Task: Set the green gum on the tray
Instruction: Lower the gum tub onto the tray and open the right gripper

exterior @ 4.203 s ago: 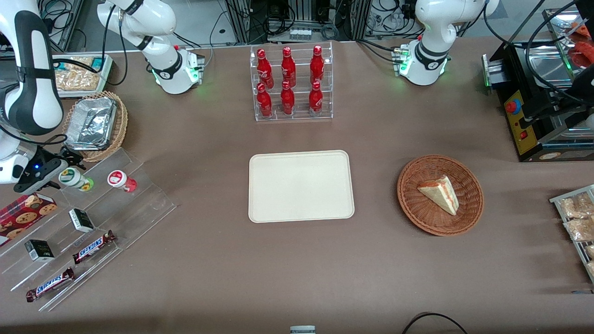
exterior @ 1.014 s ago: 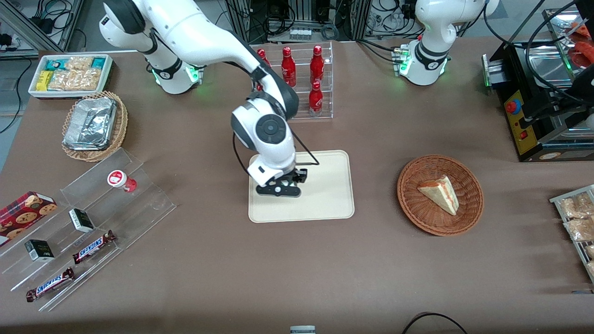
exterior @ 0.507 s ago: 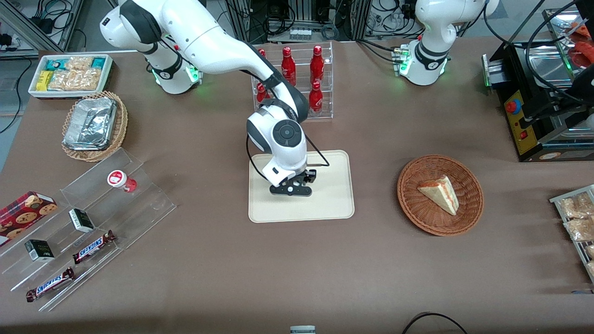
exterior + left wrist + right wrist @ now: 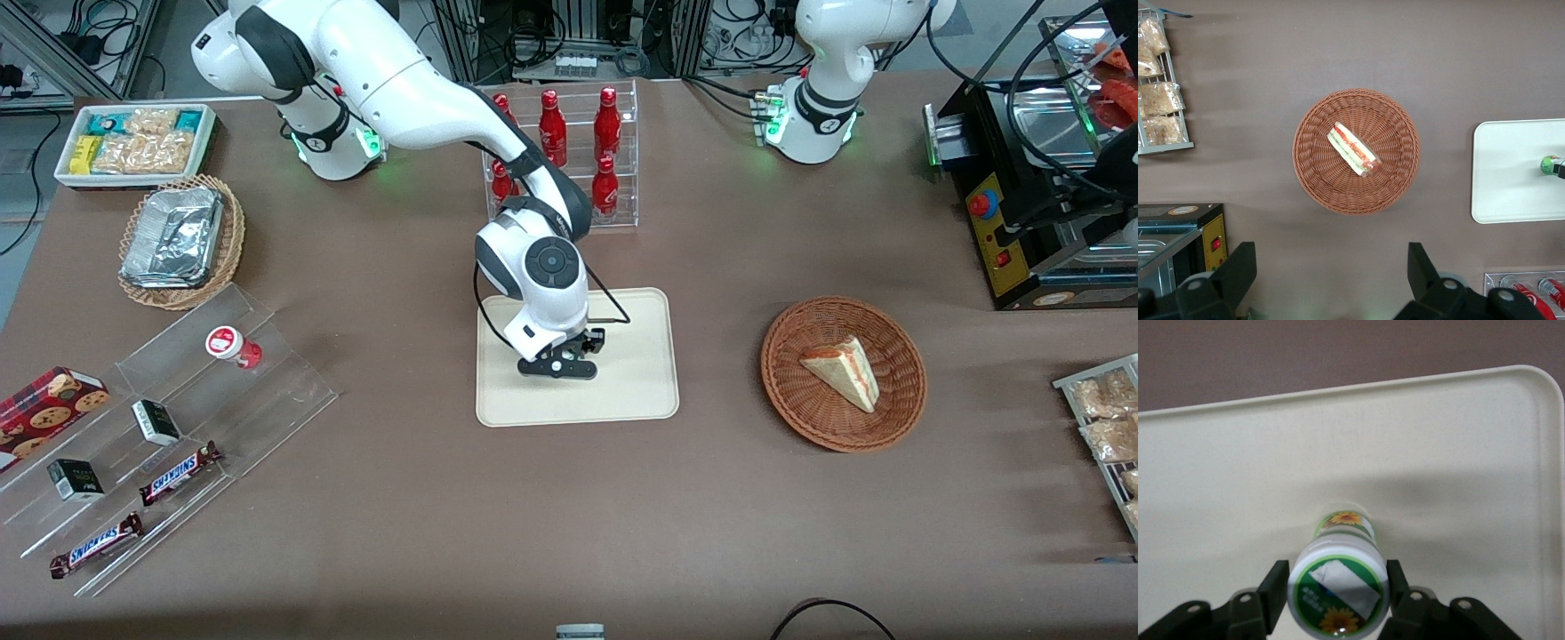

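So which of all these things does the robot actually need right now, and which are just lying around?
Needed:
- green gum, between the gripper's opening fingers, above the tray
- tray

Just lying about:
- red gum bottle
- red drink bottles
- basket with a sandwich
- Snickers bars
- foil container

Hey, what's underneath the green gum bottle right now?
The cream tray lies under the green gum, which the gripper is letting go of. Whether its base touches the tray is hidden.
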Controlling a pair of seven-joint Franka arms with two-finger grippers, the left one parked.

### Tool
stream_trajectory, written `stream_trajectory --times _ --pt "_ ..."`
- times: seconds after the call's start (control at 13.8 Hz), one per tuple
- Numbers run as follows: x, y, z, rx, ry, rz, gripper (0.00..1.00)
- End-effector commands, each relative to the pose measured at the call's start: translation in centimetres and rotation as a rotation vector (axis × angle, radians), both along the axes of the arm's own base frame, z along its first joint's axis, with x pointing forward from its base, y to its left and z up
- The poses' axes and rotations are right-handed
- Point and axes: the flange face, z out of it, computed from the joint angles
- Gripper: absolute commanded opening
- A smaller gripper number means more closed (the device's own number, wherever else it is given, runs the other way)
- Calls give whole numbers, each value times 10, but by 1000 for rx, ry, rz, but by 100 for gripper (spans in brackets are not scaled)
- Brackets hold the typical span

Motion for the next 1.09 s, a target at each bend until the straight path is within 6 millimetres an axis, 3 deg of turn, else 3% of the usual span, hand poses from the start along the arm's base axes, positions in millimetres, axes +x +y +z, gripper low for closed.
stream_trajectory --times 0.0,0.51,0.87,1.01 --pt "6 5 -1 14 -14 1 100" --pt "6 1 20 12 -8 98 100" --pt "4 -24 86 -31 76 203 100" --pt "10 -47 118 -30 115 233 100"
